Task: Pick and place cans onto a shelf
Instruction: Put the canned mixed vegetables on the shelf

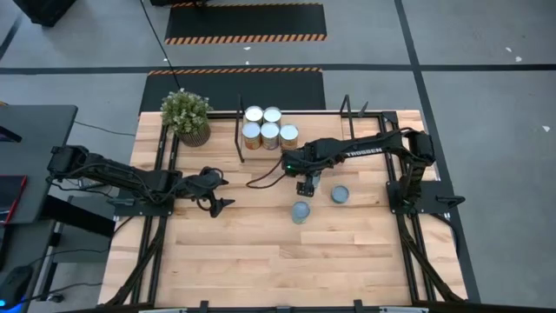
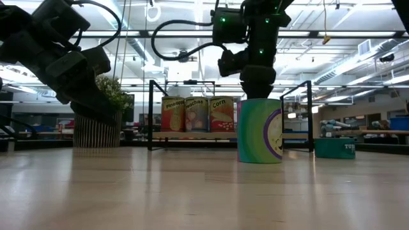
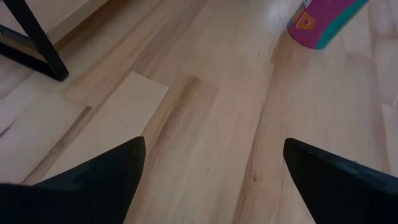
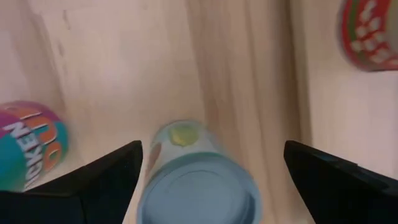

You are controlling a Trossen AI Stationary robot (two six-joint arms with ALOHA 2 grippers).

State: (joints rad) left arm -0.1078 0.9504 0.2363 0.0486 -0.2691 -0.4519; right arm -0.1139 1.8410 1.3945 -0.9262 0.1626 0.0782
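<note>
Several cans (image 1: 269, 126) stand on the shelf (image 1: 320, 129) at the far side and also show in the low view (image 2: 195, 114). My right gripper (image 1: 306, 185) points down, open, over a can with a pale blue-grey top (image 4: 199, 186). That can stands upright on the table between the fingers, untouched, and the gripper partly hides it in the high view. A teal and purple can (image 4: 31, 146) stands just near of it (image 1: 301, 211). My left gripper (image 1: 215, 198) hangs open over bare wood (image 3: 211, 180).
A flat teal can (image 1: 340, 194) lies right of my right gripper and shows in the low view (image 2: 335, 148). A potted plant (image 1: 186, 115) stands left of the shelf. The shelf's black upright frames (image 2: 151, 115) flank the board. A magenta and teal can (image 3: 323, 22) lies ahead of my left gripper.
</note>
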